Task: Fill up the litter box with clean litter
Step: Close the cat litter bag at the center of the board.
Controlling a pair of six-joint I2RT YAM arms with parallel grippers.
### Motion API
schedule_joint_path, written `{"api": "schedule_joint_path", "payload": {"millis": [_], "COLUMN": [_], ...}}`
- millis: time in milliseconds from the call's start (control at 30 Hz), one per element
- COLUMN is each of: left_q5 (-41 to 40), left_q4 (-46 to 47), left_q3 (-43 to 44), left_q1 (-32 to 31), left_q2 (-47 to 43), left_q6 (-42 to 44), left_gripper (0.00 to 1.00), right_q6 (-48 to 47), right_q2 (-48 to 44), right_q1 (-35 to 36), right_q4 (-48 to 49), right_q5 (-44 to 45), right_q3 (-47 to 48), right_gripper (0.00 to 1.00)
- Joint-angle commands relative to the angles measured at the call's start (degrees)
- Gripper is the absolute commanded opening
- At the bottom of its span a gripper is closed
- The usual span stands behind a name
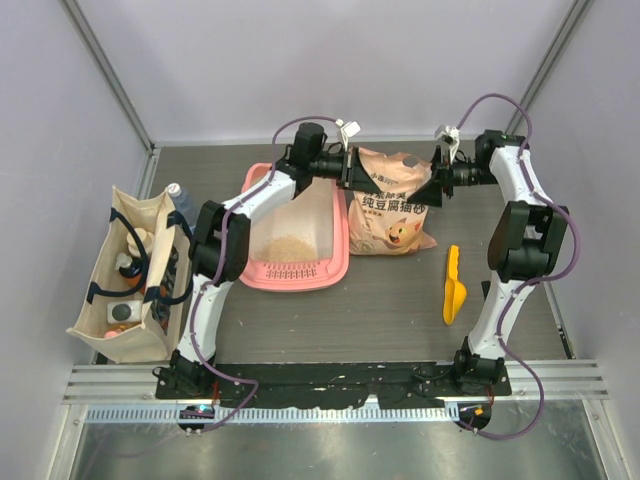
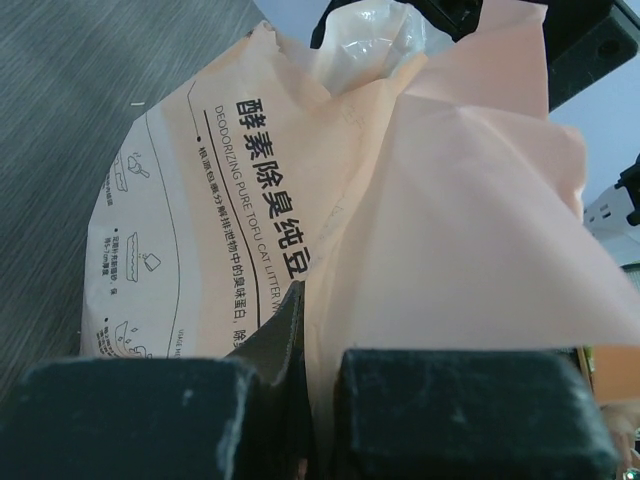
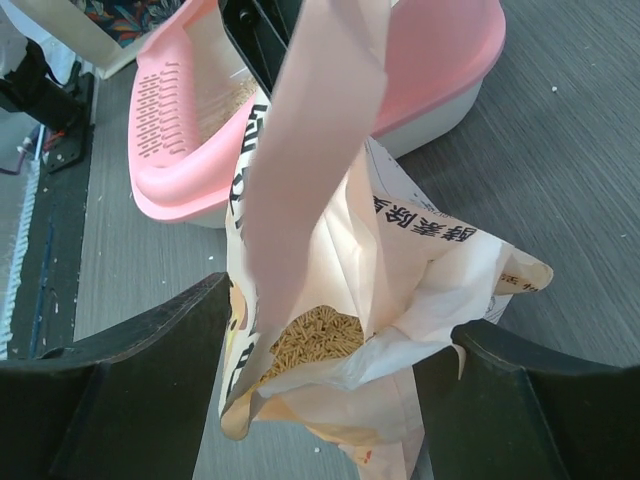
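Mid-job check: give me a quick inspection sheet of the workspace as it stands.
Surface: grey table, nothing spilled seen.
Job's things: litter box holds a shallow patch of clean litter; more sits inside the open litter bag beside it.
Clutter: yellow scoop lying to the right; tote bag at the left edge.
Grippers: left gripper shut on the bag's top edge; right gripper open, jaws either side of the bag's mouth.
Cables: purple cables along both arms, no snag seen.
Surroundings: pale walls, metal rail at the near edge.

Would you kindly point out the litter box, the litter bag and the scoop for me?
litter box (image 1: 300, 280): overhead view, on its near pink rim.
litter bag (image 1: 390, 212): overhead view, on its printed front.
scoop (image 1: 454, 297): overhead view, on its bowl.
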Motion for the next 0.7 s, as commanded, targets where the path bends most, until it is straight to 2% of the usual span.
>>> {"api": "schedule_joint_path", "payload": {"millis": [0,100,133,200,267,300,400,433,500,533,567,600,633,667], "left_q5": [0.01,-0.16,-0.16,-0.25,-0.16,-0.08,-0.25,-0.6,-0.86,-1.74,-2.35,-3.32,-4.02,-5.77], "left_q4": [2.55,2.29,2.29,1.94,1.33,1.06,-0.17,-0.87,-1.4,-2.53,-2.89,-5.16,-7.62,-8.6], "left_q3": [4.0,3.91,3.74,3.47,3.38,3.21,3.47,3.64,4.26,4.78,5.48,7.23,7.95,8.91], "left_q1": [1.24,1.33,1.33,1.5,1.68,1.68,1.85,1.86,1.94,1.86,1.94,1.94,1.86,1.86], "left_q2": [-2.2,-2.46,-2.46,-2.64,-2.81,-2.9,-3.25,-3.16,-3.25,-3.25,-3.16,-3.34,-3.69,-3.95], "left_q6": [0.07,0.07,0.16,0.25,0.68,0.86,1.74,2.09,2.44,2.79,3.32,4.02,4.55,5.6], "left_gripper": [0.0,0.0,0.0,0.0,0.0,0.0,0.0,0.0,0.0,0.0,0.0,0.0,0.0,0.0], "right_q6": [-3.46,-8.12,-11.44,-11.91,-11.13,-10.08,-6.64,-5.86,0.62,7.44,15.25,28.91,33.83,39.53], "right_q2": [2.4,4.07,4.69,5.92,6.88,7.41,7.25,6.63,5.75,5.75,5.84,5.92,5.75,5.05], "right_q1": [0.83,0.92,0.92,0.92,0.65,0.65,-0.49,-0.58,-1.27,-1.72,-2.16,-3.55,-4.26,-5.23], "right_q4": [-6.15,-10.72,-12.14,-13.29,-13.3,-13.21,-13.3,-13.21,-12.51,-10.07,-3.52,-1.36,0.66,6.6], "right_q5": [-5.84,-5.4,-5.31,-5.49,-6.62,-7.33,-10.14,-9.8,-9.18,-9.18,-9.35,-9.79,-10.06,-10.32], "right_q3": [3.5,4.03,4.29,4.38,4.38,5.69,7.8,8.33,10.69,11.75,12.72,14.56,15.27,15.54], "right_gripper": [0.74,0.74,0.72,0.68,0.53,0.35,0.06,0.03,0.01,0.01,0.01,0.01,0.02,0.01]}}
